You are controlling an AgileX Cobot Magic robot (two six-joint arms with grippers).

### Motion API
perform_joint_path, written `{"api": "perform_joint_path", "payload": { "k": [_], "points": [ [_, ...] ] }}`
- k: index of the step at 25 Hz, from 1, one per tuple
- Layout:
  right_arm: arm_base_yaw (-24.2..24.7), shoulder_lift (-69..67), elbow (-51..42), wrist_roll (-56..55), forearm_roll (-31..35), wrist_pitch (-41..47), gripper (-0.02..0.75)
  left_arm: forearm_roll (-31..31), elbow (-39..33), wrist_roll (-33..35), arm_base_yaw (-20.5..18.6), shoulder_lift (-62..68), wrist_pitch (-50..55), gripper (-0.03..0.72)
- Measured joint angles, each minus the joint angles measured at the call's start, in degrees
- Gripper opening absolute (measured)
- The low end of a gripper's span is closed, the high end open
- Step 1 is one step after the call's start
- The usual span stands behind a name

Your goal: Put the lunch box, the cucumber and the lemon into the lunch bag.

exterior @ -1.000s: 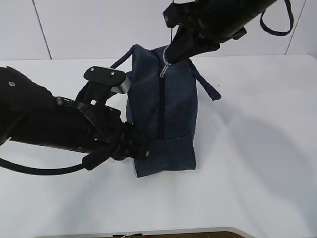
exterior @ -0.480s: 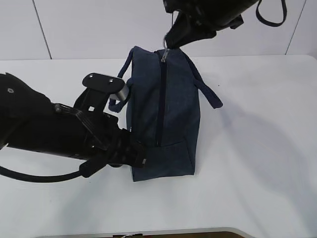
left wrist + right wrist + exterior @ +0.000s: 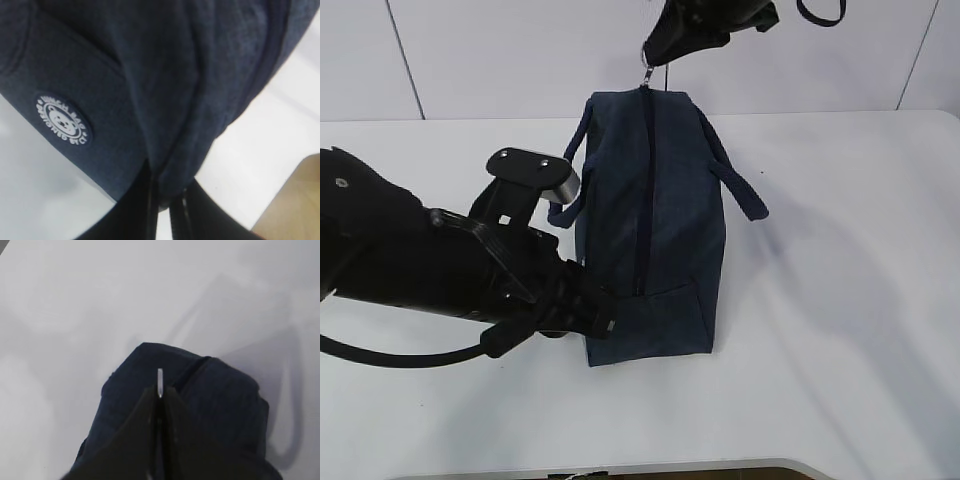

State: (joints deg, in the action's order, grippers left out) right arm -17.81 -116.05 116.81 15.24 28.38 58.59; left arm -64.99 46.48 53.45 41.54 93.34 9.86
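Item: boxy dark navy fabric lunch bag [image 3: 650,225], two loop handles, small white round logo [image 3: 62,120] on end panel. Loc: centre of white table [image 3: 840,300], long axis running near-to-far in ext. view. Top zipper line [image 3: 643,190] reads as a closed seam along the whole visible length.

Left gripper [image 3: 165,212]: black, fingers pressed together on a fold of the bag's near lower edge; pinch seen in wrist view. Acts as anchor at near end.

Right gripper [image 3: 665,50]: black, above the bag's far top end; tips together on the silver ring pull [image 3: 160,382], which stands upright betw. them. Pull sits at far end of zipper.

Lunch box, cucumber, lemon: not visible in any view; whether inside bag can't be told.

Key relation: zipper track lies along the bag's long axis, from the right gripper's hold toward the left gripper's anchor. Right arm is nearer the pull; left arm nearer the opposite end. Judgement: with the pull at the end of travel and the seam shut, closing appears done or nearly so; releasing the pull prob. comes next.
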Motion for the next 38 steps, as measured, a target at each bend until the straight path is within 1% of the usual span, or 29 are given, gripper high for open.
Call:
{"api": "perform_joint_path", "payload": {
  "k": [7,14,24,34,38],
  "points": [
    [0.4,-9.7,12.2,-1.5,0.0,2.4,0.005,0.0,0.0,0.0,0.0,0.0,0.1,0.000],
    [2.0,-16.1,19.9,-3.7,0.1,3.4,0.005,0.0,-0.1,0.0,0.0,0.0,0.1,0.000],
    [4.1,-21.0,22.4,-4.5,1.9,3.9,0.005,0.0,-0.1,0.0,0.0,0.0,-0.4,0.000],
    [5.5,-21.0,22.6,-4.6,1.5,5.1,0.005,0.1,-0.4,0.1,0.0,0.0,-3.4,0.000],
    [5.7,-21.0,23.1,-4.6,0.8,8.1,0.005,0.5,-0.6,0.1,0.0,0.0,-6.3,0.000]
  ]
}}
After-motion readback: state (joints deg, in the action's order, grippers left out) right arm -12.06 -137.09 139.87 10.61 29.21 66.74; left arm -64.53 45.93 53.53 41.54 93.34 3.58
